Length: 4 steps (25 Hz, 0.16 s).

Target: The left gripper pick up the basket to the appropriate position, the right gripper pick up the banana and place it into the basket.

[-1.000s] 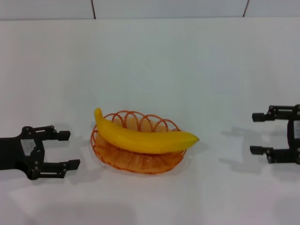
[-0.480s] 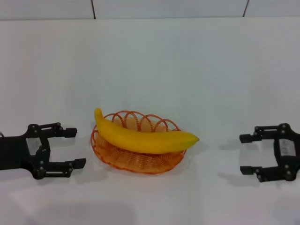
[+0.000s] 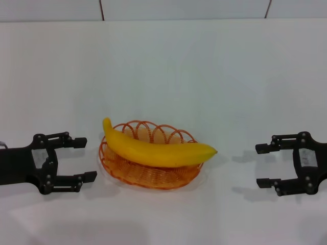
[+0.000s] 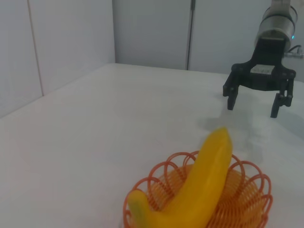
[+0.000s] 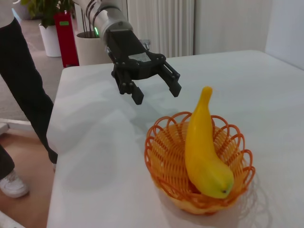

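The banana (image 3: 156, 149) lies across the orange wire basket (image 3: 148, 173) at the middle front of the white table, both ends over the rim. It also shows in the left wrist view (image 4: 199, 187) and right wrist view (image 5: 203, 147), in the basket (image 4: 247, 190) (image 5: 166, 156). My left gripper (image 3: 88, 159) is open and empty, just left of the basket, apart from it; the right wrist view shows it too (image 5: 154, 90). My right gripper (image 3: 261, 165) is open and empty, well right of the banana's tip; the left wrist view shows it (image 4: 251, 102).
The white table (image 3: 163, 66) stretches back to a tiled wall. In the right wrist view a person (image 5: 23, 109) stands beyond the table's edge, with a red bin (image 5: 66, 38) and potted plants behind.
My left gripper has edged right toward the basket. My right gripper has moved left and lower, closer to the banana's tip. The banana and basket have not moved.
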### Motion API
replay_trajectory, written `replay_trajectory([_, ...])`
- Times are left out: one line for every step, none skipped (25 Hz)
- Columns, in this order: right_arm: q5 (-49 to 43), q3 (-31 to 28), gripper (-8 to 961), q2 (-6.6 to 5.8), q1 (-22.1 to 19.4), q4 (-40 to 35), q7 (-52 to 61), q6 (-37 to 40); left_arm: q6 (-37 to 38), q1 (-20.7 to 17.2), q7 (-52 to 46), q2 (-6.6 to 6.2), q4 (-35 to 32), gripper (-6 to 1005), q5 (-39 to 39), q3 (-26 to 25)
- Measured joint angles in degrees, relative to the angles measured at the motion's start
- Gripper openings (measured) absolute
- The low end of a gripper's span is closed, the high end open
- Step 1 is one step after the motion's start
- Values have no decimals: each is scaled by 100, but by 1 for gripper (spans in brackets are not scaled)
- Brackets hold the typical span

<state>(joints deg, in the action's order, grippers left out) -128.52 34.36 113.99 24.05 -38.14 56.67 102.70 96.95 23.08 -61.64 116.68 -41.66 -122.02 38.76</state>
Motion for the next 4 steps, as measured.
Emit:
replay_trajectory([0, -2, 730, 0, 1, 0, 0, -2, -1, 0, 0, 0, 0, 823, 1, 0])
replay_trajectory([-1, -4, 730, 0, 1, 0, 0, -4, -1, 1, 1, -1, 0, 823, 1, 0])
replay_trajectory([-1, -4, 730, 0, 2, 0, 0, -5, -1, 1, 2, -2, 0, 823, 2, 0])
replay_trajectory([-2, -5, 730, 0, 2, 0, 0, -6, -1, 2, 2, -2, 0, 823, 2, 0])
